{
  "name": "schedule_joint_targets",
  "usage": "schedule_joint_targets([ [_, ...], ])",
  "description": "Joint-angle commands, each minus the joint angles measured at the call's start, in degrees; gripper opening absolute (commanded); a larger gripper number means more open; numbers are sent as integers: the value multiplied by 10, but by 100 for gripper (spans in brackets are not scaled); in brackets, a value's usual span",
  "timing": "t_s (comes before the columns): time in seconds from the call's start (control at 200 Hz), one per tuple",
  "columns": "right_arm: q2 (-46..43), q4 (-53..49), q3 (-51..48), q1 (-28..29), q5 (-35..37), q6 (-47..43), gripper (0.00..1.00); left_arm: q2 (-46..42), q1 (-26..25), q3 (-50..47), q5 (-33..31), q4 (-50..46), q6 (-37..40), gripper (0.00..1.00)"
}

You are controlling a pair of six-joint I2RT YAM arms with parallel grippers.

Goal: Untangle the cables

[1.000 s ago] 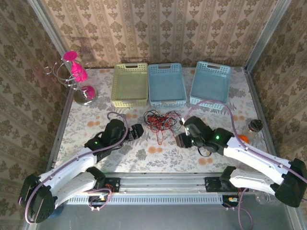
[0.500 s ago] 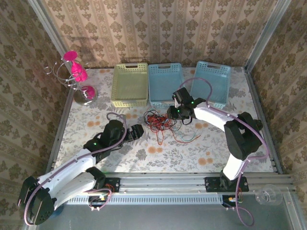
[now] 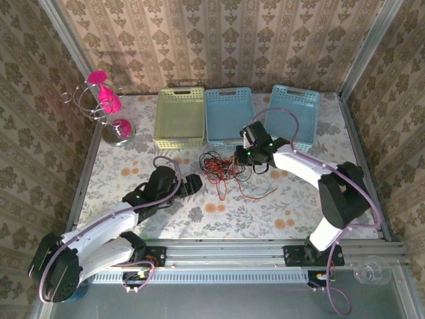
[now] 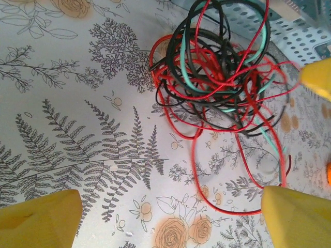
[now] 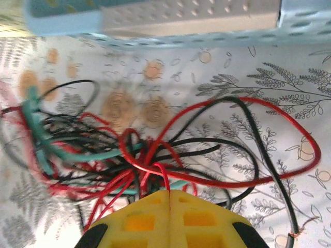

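The cables point(image 3: 223, 169), a loose knot of red, black and teal-green wires, lie on the floral tablecloth point(image 3: 133, 166) near the middle of the table, just at 6 o'clock of the middle blue basket point(image 3: 231, 141). A few red and teal strands trail out of the knot toward 4 o'clock. In the left wrist view the cables point(image 4: 217, 77) sit at about 1 o'clock, with one long red loop sagging toward 5 o'clock. At the 2 o'clock edge of the knot is the right gripper point(image 3: 243, 157). In its own wrist view the right gripper point(image 5: 169, 194) has its yellow fingers pressed together, a red strand of the cables point(image 5: 129, 160) running into the seam between them. The left gripper point(image 3: 194, 184) is at 8 o'clock of the knot, near it but apart. Seen from its wrist, the left gripper point(image 4: 168, 199) has its jaws spread wide over bare cloth, holding nothing. A green basket point(image 3: 178, 141) stands at 10 o'clock of the knot and another blue basket point(image 3: 287, 140) at 2 o'clock. A pink stand point(image 3: 109, 106) is far off at 10 o'clock.
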Motion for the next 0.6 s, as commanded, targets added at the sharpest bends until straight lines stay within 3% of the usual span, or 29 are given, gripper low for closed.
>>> schedule_joint_targets([
  [0.0,-46,-10,6,11,13,-10,0,17,2,13,17,23,-5,91],
  [0.39,-72,-80,134,57,18,-46,0,-4,2,15,6,5,-3,91],
  [0.595,-102,-94,151,90,31,-53,0,-24,3,10,-5,-7,-1,91],
])
